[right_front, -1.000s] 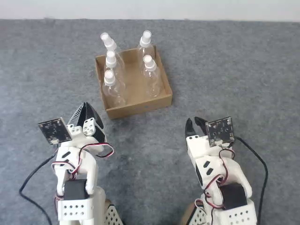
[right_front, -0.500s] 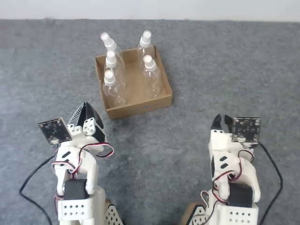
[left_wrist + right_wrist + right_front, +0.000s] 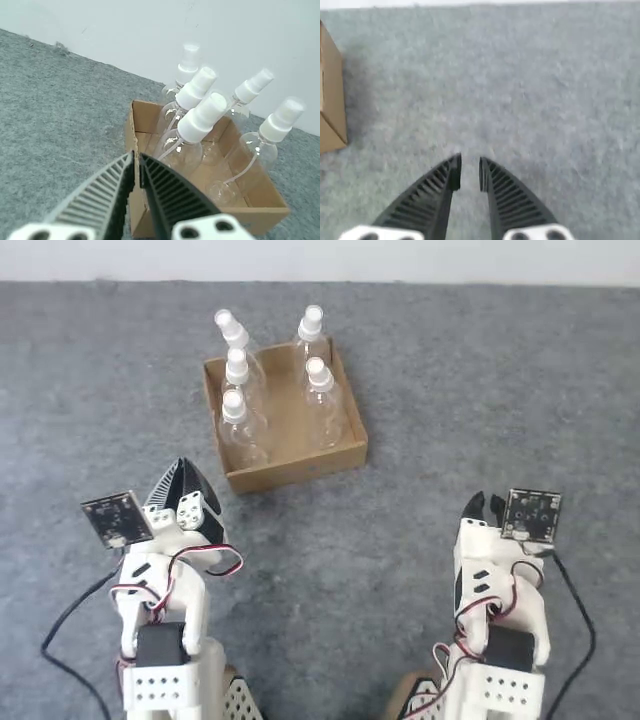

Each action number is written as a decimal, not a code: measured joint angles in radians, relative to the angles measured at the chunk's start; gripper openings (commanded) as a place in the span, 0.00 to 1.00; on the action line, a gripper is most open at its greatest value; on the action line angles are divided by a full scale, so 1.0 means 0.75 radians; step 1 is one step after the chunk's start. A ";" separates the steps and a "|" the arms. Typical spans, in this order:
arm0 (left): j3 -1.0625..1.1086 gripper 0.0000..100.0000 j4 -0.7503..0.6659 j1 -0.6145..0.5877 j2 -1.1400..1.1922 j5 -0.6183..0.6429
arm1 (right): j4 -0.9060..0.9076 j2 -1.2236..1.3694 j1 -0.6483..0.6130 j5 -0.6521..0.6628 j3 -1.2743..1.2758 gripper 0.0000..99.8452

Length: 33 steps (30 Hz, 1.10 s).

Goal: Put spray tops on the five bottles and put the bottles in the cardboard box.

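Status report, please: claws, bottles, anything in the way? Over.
Left claw shut, right claw slightly open, both empty. Five capped bottles standing in cardboard box. Nothing blocking.

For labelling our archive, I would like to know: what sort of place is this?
Probably a robotics test bench. The left arm and right arm have bare wiring and stand on a grey felt-like mat before a plain white wall, facing a cardboard box of bottles.
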 measured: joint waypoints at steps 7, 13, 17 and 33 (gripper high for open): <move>0.000 0.01 0.000 0.000 0.000 0.000 | 0.137 0.000 0.000 0.000 0.000 0.03; 0.000 0.01 0.004 0.000 0.000 0.000 | 0.288 0.000 0.000 0.000 0.000 0.02; 0.000 0.01 0.020 0.002 0.000 0.000 | 0.409 0.000 0.000 0.000 0.000 0.02; 0.000 0.01 0.518 0.002 0.000 -0.243 | 0.704 0.000 0.000 0.004 0.000 0.02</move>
